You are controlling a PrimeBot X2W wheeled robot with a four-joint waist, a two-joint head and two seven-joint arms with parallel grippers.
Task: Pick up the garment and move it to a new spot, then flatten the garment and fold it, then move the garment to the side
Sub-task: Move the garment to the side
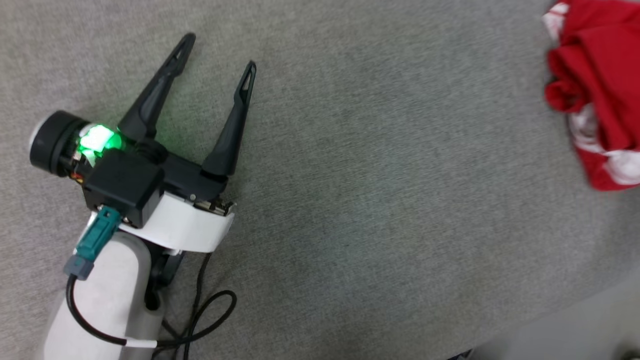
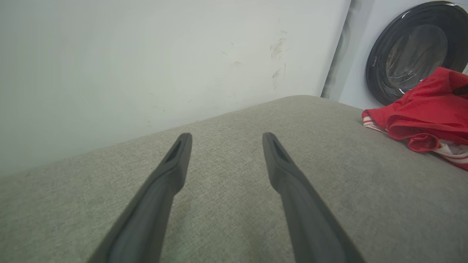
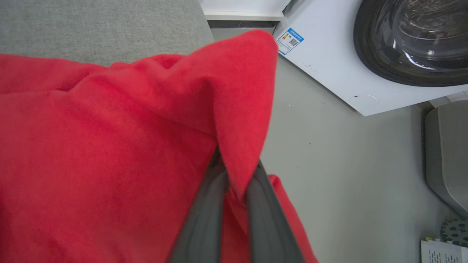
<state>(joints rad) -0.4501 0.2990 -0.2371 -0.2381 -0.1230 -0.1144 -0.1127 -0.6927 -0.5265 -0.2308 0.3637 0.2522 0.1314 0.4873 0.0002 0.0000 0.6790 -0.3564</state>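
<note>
The garment [image 1: 597, 95], red with white patches and striped trim, lies bunched at the right edge of the grey padded surface [image 1: 350, 175] in the head view. In the left wrist view the garment [image 2: 424, 113] sits crumpled at the right. My left gripper [image 1: 217, 52] rests at the left, far from the cloth, open with nothing between its fingers; its own view shows the left gripper [image 2: 226, 137] just over the grey fabric. My right gripper [image 3: 237, 164] is shut on a fold of the garment [image 3: 109, 153], whose red cloth drapes over the fingertips and hides them.
A white washing machine [image 3: 329, 62] with a dark round door [image 3: 413, 40] stands beyond the grey surface's edge, on a pale floor [image 3: 347, 175]. A plain white wall [image 2: 146, 65] rises behind the surface. A grey object [image 3: 448, 153] sits at the right of the floor.
</note>
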